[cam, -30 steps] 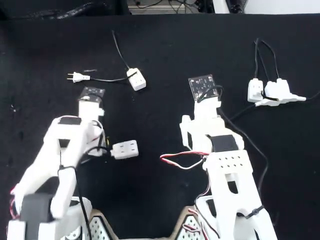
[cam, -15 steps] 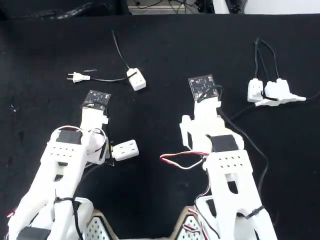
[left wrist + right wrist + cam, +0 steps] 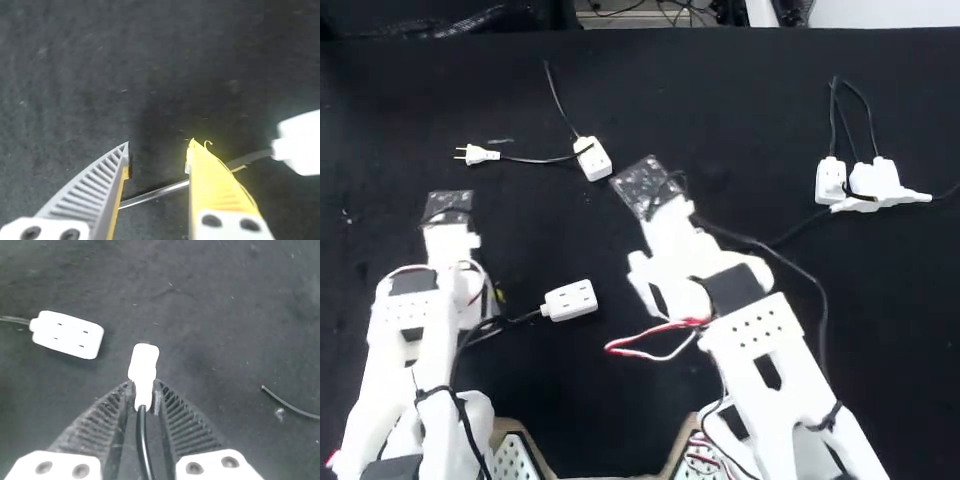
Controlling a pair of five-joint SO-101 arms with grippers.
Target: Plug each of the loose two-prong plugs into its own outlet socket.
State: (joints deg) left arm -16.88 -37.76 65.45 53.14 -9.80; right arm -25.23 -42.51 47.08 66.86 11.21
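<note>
Two-prong plug (image 3: 143, 360) pinched in the right gripper (image 3: 143, 386), close to an outlet block (image 3: 67, 334).

The plug's long axis runs in line with the fingers: its rounded white end points straight out past the tips, and its black cord (image 3: 143, 440) trails back between them; the prongs cannot be made out. It sits over the black table (image 3: 770, 100), near the outlet block but apart from it. The block lies crosswise, off to one side of the plug's line, slots facing up. The right arm (image 3: 720, 300) leans forward and slants toward the left arm's side. The left arm (image 3: 415, 310) reaches straight forward. The left gripper (image 3: 157, 150) is partly open, low over a thin cable (image 3: 155, 194) crossing between its fingers, with a white cord-end piece (image 3: 300, 142) near one tip. A second outlet block (image 3: 570, 298) lies farther ahead, and a loose plug (image 3: 470, 153) ahead of the left arm.
</note>
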